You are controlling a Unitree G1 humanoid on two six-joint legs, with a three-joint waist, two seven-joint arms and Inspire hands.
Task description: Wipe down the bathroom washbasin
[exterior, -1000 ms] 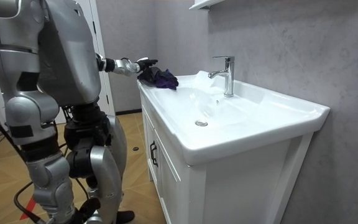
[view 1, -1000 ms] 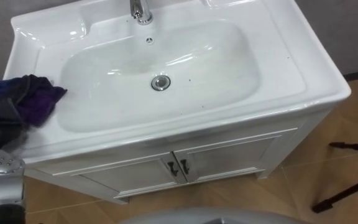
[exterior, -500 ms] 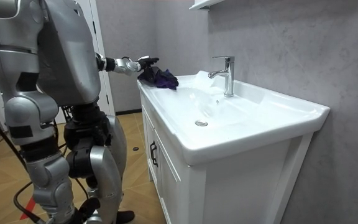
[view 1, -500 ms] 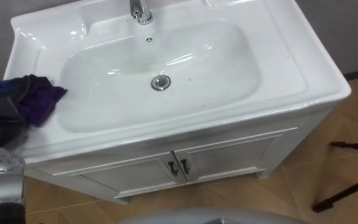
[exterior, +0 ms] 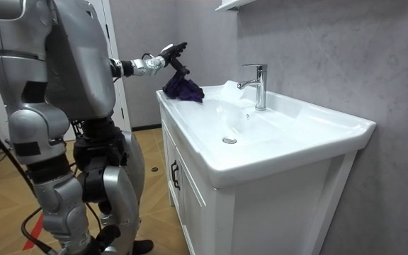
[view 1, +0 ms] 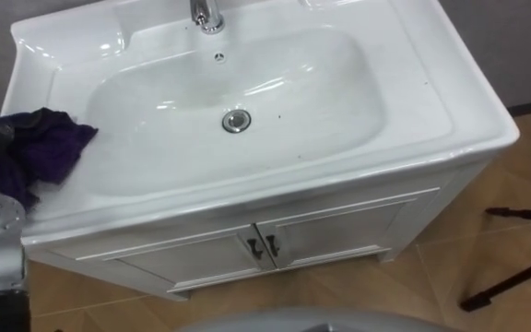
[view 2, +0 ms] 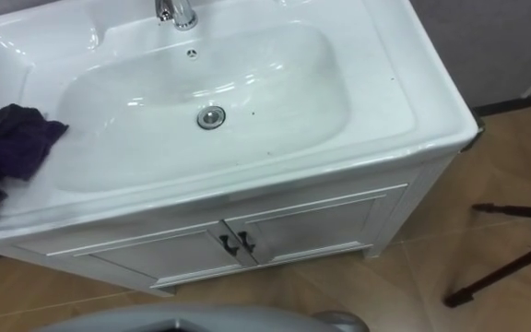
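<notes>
Left hand [exterior: 169, 52] fingers [exterior: 181, 47] open above purple cloth [view 1: 44, 148] draped on basin [view 1: 450, 129] left rim

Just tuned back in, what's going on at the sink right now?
The robot stands in front of the white basin. Its left hand is above the basin's left rim and is open over a purple cloth, whose bulk rests on that rim, outside the bowl. The cloth is well clear of the drain and the tap, so the bowl is not yet being wiped.
</notes>
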